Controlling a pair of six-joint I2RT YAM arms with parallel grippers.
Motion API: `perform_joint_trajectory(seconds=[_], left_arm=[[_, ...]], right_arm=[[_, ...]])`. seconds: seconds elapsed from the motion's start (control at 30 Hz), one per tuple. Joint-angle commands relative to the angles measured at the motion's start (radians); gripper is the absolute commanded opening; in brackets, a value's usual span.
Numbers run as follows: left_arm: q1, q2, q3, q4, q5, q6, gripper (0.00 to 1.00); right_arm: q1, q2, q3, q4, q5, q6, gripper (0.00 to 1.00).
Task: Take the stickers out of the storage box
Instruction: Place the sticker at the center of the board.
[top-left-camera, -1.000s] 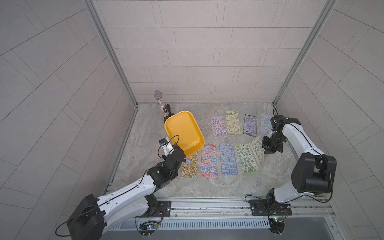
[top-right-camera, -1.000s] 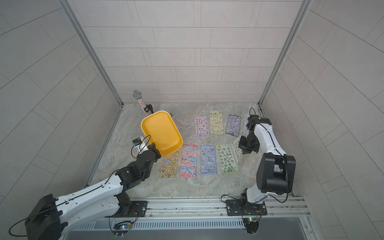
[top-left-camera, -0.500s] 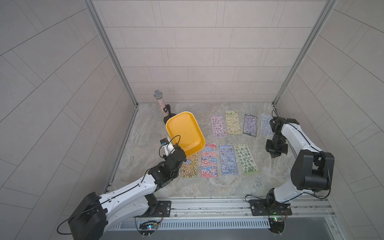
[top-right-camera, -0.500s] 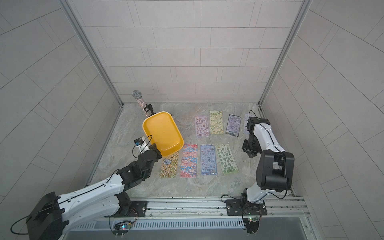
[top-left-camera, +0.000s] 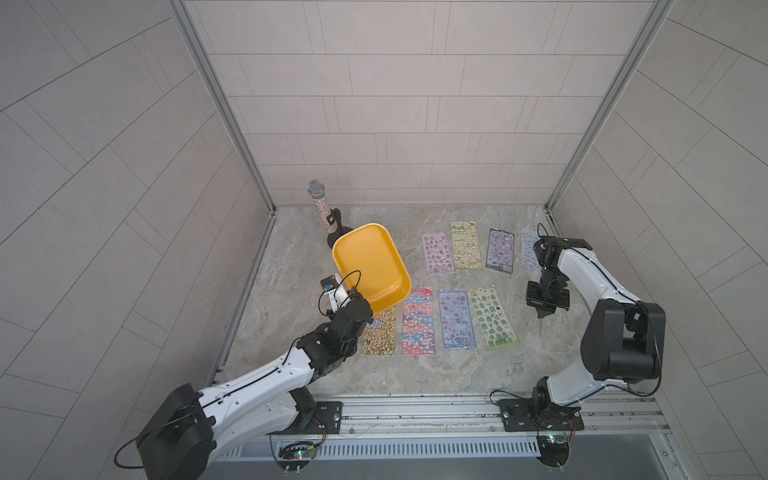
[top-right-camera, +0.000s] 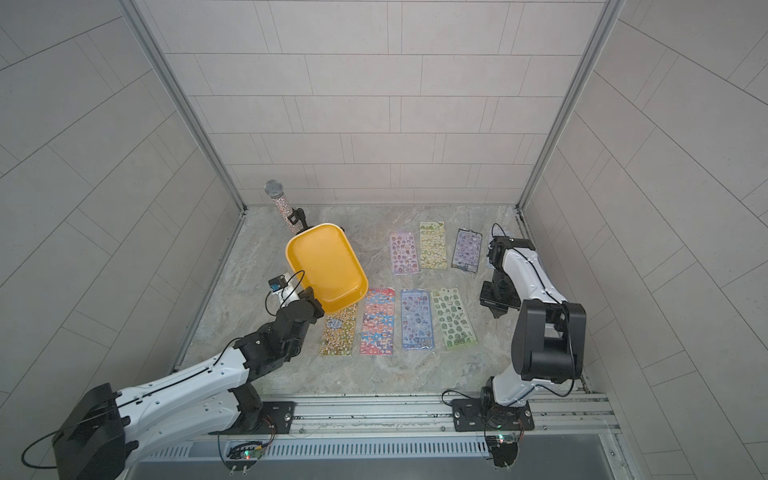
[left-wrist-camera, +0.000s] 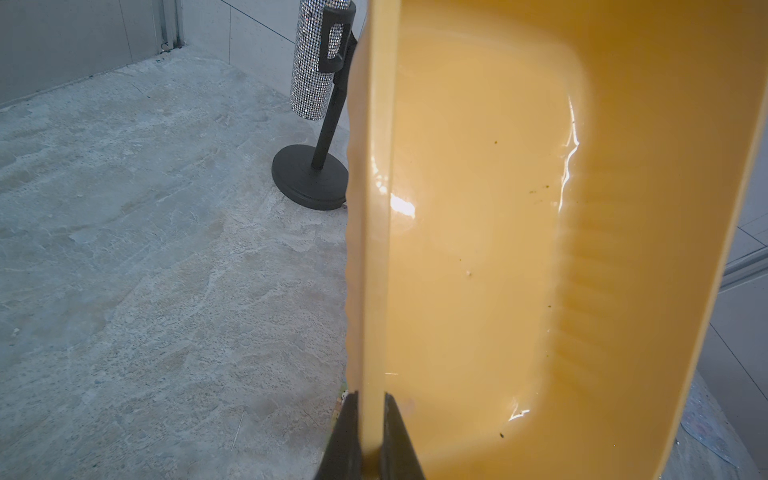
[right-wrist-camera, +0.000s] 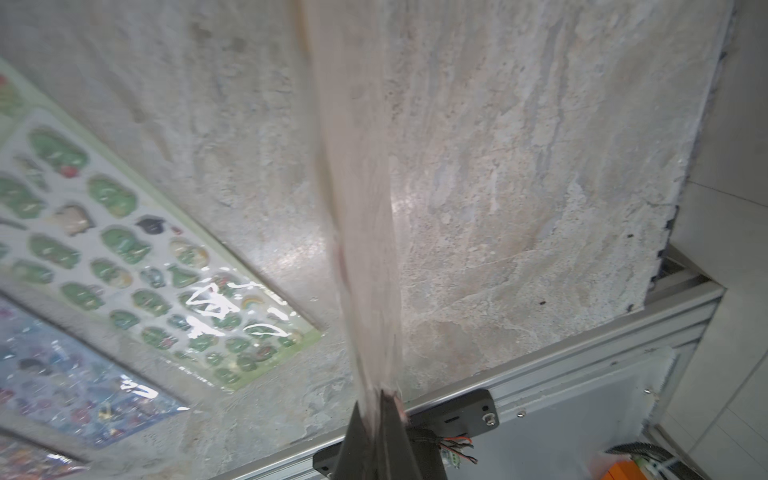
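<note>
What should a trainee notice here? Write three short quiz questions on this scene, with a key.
1. True or false: the storage box is empty inside.
2. The left gripper is shut on: A) the storage box's rim; B) the microphone; C) nothing.
3. Fill in: in the near row, the sheet lying closest to the right gripper is ___.
Key: 1 true; 2 A; 3 green, the green sheet.
</note>
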Motion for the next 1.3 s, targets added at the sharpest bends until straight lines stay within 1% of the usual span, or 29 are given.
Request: perform_joint_trajectory(seconds=[0.0, 0.13, 0.17, 0.23, 0.37, 0.5, 0.7, 0.87, 1.0, 1.13, 1.2, 1.27], left_arm=[[0.004, -0.001, 0.005, 0.033, -0.003, -0.014, 0.0], [0.005, 0.001, 0.005, 0.033, 0.002, -0.017, 0.0], [0.004, 0.001, 0.005, 0.034, 0.0, -0.018, 0.0], [0.004, 0.001, 0.005, 0.035, 0.002, -0.018, 0.0], [0.004, -0.001, 0.005, 0.034, 0.002, -0.018, 0.0], [0.004, -0.001, 0.005, 0.035, 0.001, -0.016, 0.0], [0.003, -0.001, 0.005, 0.035, 0.009, -0.019, 0.0], [0.004, 0.007, 0.008, 0.037, 0.018, -0.022, 0.0], [0.004, 0.004, 0.008, 0.035, 0.018, -0.023, 0.0], [0.004, 0.001, 0.009, 0.035, 0.021, -0.023, 0.0], [0.004, 0.005, 0.009, 0.037, 0.022, -0.024, 0.0], [0.004, 0.008, 0.01, 0.037, 0.025, -0.024, 0.0]], right_arm=[[-0.001, -0.124, 0.04, -0.025, -0.112, -0.014, 0.0], [0.0, -0.165, 0.039, -0.021, -0.258, -0.018, 0.0], [-0.001, -0.162, 0.025, -0.011, -0.27, -0.016, 0.0], [-0.001, -0.133, 0.014, -0.01, -0.256, -0.014, 0.0], [-0.006, -0.045, 0.016, -0.012, -0.295, -0.026, 0.0], [-0.02, 0.004, 0.008, -0.028, -0.22, -0.024, 0.0], [-0.029, 0.03, -0.019, -0.046, -0.059, 0.001, 0.0], [-0.031, 0.062, -0.042, -0.042, -0.048, 0.008, 0.02], [-0.031, 0.025, 0.002, -0.047, -0.126, -0.013, 0.0], [-0.036, -0.057, 0.064, -0.02, -0.371, -0.034, 0.0], [-0.036, -0.083, 0.081, -0.01, -0.417, -0.025, 0.0], [-0.036, -0.08, 0.09, -0.019, -0.428, -0.028, 0.0]])
